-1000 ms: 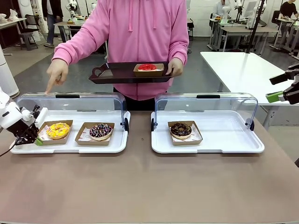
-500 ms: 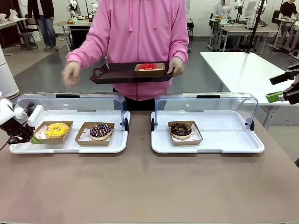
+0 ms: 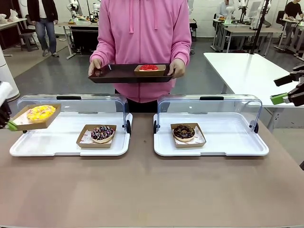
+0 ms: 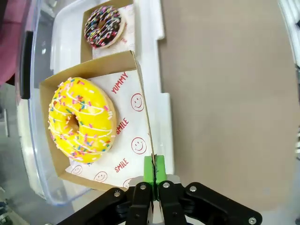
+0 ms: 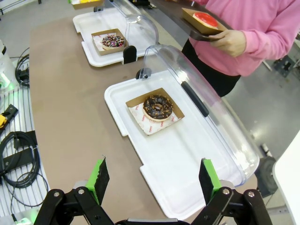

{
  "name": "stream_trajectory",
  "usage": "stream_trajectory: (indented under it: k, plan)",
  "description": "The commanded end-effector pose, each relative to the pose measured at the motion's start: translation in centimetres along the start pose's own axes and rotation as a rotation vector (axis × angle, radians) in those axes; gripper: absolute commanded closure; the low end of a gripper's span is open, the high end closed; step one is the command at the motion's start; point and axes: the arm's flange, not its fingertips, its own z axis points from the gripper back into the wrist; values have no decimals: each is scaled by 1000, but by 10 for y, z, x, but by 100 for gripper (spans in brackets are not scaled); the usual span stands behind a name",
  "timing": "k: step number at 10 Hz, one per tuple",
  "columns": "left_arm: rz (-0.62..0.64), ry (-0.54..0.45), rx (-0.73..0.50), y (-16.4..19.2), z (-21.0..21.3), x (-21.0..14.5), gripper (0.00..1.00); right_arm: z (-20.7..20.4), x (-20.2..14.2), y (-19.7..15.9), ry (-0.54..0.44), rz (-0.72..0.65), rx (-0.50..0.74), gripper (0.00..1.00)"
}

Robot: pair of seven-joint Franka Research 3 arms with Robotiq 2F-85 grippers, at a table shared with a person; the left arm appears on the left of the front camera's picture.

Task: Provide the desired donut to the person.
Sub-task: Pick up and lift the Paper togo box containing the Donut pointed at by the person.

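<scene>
Left fingers [image 4: 148,169] on box [image 4: 93,69], seemingly tilted

- The yellow donut [image 4: 82,119] has glossy icing dotted with rough sprinkles.
- Its cardboard box [image 4: 93,69] is matt brown, lined with smooth white printed paper [image 4: 131,140].
- The white tray [image 3: 57,142] is smooth, slightly shiny plastic.
- The clear lid [image 3: 209,111] is glossy see-through plastic.
- The tabletop [image 3: 152,190] is matt brown.
- The pink hooded sweatshirt [image 3: 142,28] is soft matt cloth.
- The dark serving tray [image 3: 114,72] is glossy.
- The left gripper [image 4: 153,164] has matt green pads [image 4: 148,171] and a black plastic body with shiny metal screws.
</scene>
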Motion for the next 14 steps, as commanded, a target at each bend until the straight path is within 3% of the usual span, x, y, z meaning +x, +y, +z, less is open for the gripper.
stream_trajectory:
  k: [1,4,7,9,11,12,14]
  plan:
    - [85,-17,-65,-60,26,9,100,-1,-1,0,-6,-5,5,0]
    - [40,-59,-25,-64,74,25,100,-1,-1,0,-6,-5,5,0]
    - [-15,-34,-15,-59,102,40,100,-1,-1,0,-6,-5,5,0]
    - [-18,-51,16,-47,107,40,100,-1,-1,0,-6,-5,5,0]
    - [-44,-57,-27,-24,77,29,100,-1,-1,0,-6,-5,5,0]
    - [-37,-62,13,-52,106,42,100,-1,-1,0,-6,-5,5,0]
    - [-37,-62,13,-52,106,42,100,-1,-1,0,-6,-5,5,0]
